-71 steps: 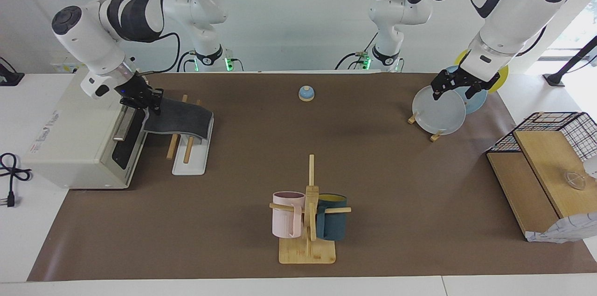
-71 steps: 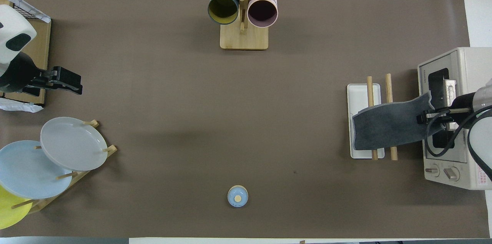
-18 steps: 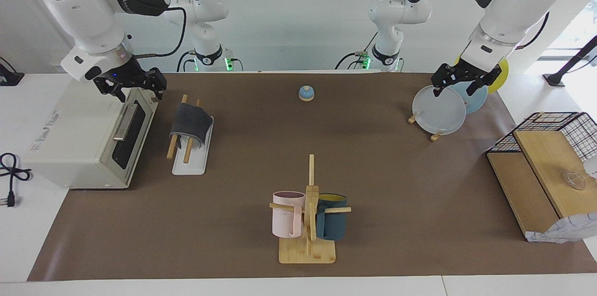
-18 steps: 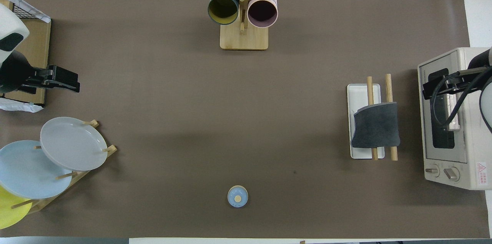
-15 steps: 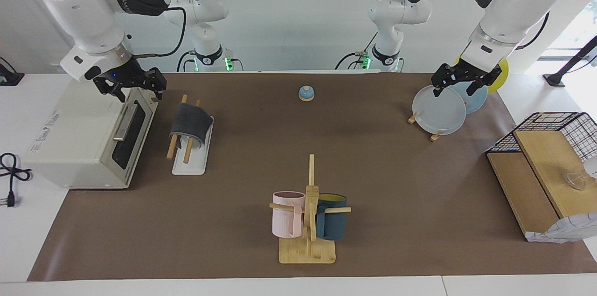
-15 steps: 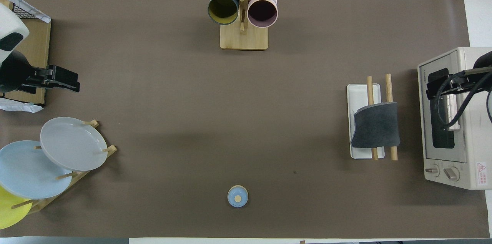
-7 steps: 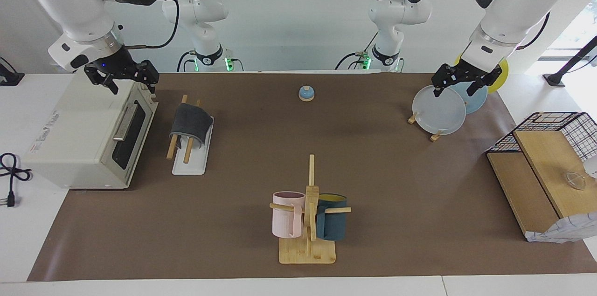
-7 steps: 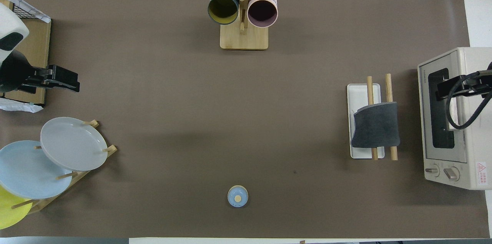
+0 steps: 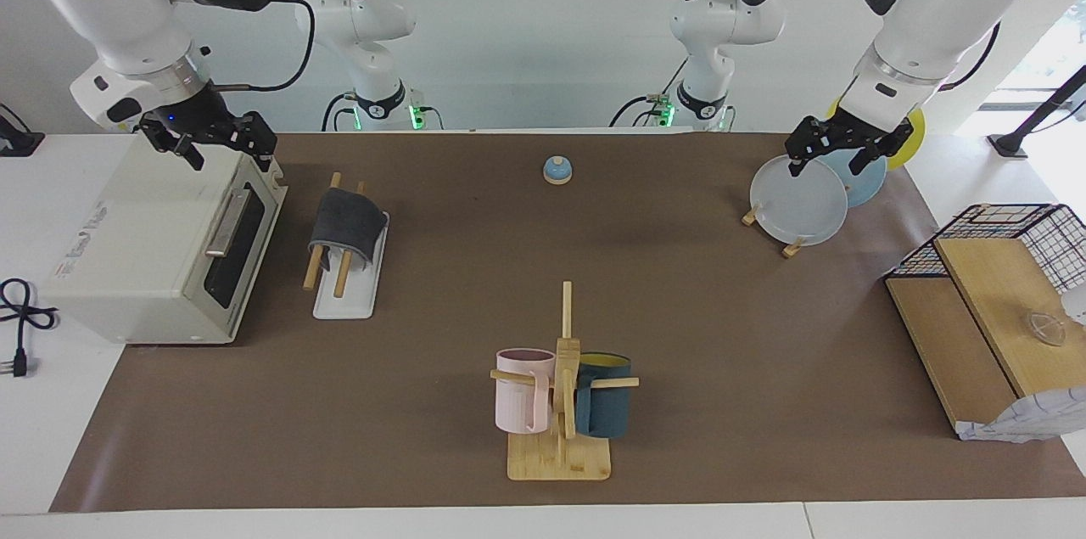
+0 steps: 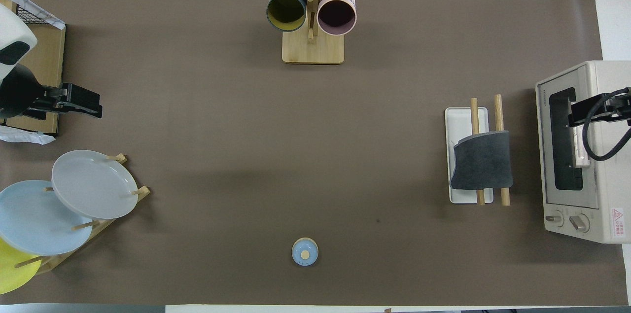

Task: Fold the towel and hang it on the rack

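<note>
The towel (image 9: 346,221), dark grey face out, hangs folded over both wooden rods of the rack (image 9: 344,300), toward the right arm's end of the table. It also shows in the overhead view (image 10: 482,167), covering the part of the rack (image 10: 458,118) nearer to the robots. My right gripper (image 9: 222,150) is open and empty, raised over the toaster oven, apart from the towel; it shows in the overhead view too (image 10: 581,111). My left gripper (image 9: 831,159) is open and empty and waits between the plate stand and the wire basket, also seen in the overhead view (image 10: 84,106).
A toaster oven (image 9: 144,242) stands beside the rack. A bamboo mug stand (image 9: 560,458) with two mugs is at the table's edge farthest from the robots. A blue bell (image 9: 556,170) is near the robots. Plates (image 9: 797,201) and a wire basket (image 9: 1018,225) are at the left arm's end.
My right gripper let go of the towel, which now hangs folded over the rods, then rose and drew back over the toaster oven. The left arm has barely moved.
</note>
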